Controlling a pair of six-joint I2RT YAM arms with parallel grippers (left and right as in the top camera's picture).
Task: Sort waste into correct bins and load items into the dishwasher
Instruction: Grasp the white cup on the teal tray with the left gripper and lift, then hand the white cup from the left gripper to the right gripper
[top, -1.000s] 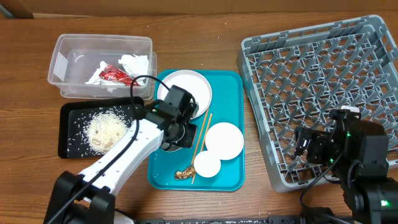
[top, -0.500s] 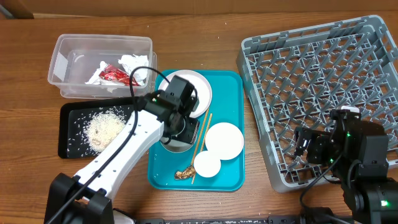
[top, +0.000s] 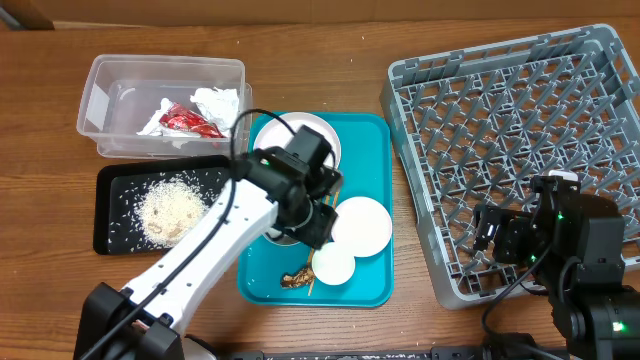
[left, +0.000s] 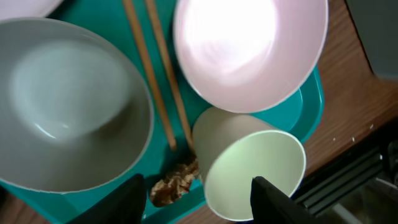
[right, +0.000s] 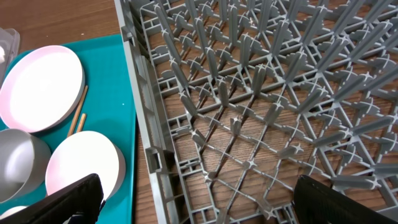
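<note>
While the right gripper (right: 202, 199) is hanging wide open and empty, the left gripper (left: 199, 202), half-parted and empty, is hovering by the deep bowl on the teal tray, likely needing 1 lowered pinch.

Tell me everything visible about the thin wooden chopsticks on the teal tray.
The pair of thin wooden chopsticks is light brown, straight, lying flat, side by side and nearly parallel on the teal plastic tray. They run between the deep white bowl and the shallow white dish. At one end they reach the small brown food scrap, beside the small white cup. Overhead, the white left arm hides part of them. Nothing holds them.
</note>
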